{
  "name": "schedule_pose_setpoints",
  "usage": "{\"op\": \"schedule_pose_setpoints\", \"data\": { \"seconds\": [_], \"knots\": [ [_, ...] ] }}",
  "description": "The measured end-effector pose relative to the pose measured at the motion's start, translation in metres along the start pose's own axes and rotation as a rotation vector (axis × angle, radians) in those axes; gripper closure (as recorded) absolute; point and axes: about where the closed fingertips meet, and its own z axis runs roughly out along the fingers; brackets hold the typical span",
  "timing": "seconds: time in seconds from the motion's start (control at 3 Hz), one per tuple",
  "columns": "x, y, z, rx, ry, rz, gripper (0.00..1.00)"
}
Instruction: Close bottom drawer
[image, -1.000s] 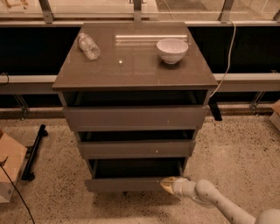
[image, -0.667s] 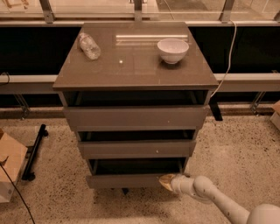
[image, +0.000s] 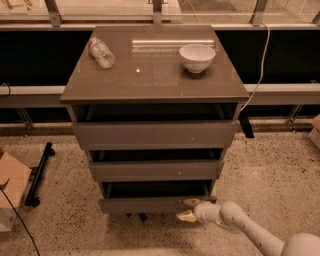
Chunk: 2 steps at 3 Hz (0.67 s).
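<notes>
Claw (image: 189, 209): spread, at bottom drawer (image: 145, 204) front, right end
Drawer: partly open
Worktop (image: 150, 80): white bowl (image: 197, 57), clear bottle (image: 101, 52) lying down

On the cabinet top (image: 150, 82), a water bottle (image: 101, 52) lies near the rear left corner and a bowl (image: 197, 57) stands near the rear right corner, well apart. Below the front edge are three stacked drawers, each standing out from the cabinet: the top drawer (image: 155, 134), the middle drawer (image: 155, 170) and the bottom drawer (image: 142, 204). The gripper (image: 189, 209) is at the right end of the bottom drawer's front, its fingers spread apart, one above the other. A cardboard box (image: 11, 192) sits on the floor, left of the cabinet.
</notes>
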Motion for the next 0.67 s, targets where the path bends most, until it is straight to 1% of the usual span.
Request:
{"op": "schedule_pose_setpoints", "data": {
  "seconds": [0.33, 0.67],
  "knots": [
    [-0.0002, 0.0011, 0.0011, -0.002, 0.0, 0.0, 0.0],
    [-0.0002, 0.0011, 0.0011, -0.002, 0.0, 0.0, 0.0]
  ]
}}
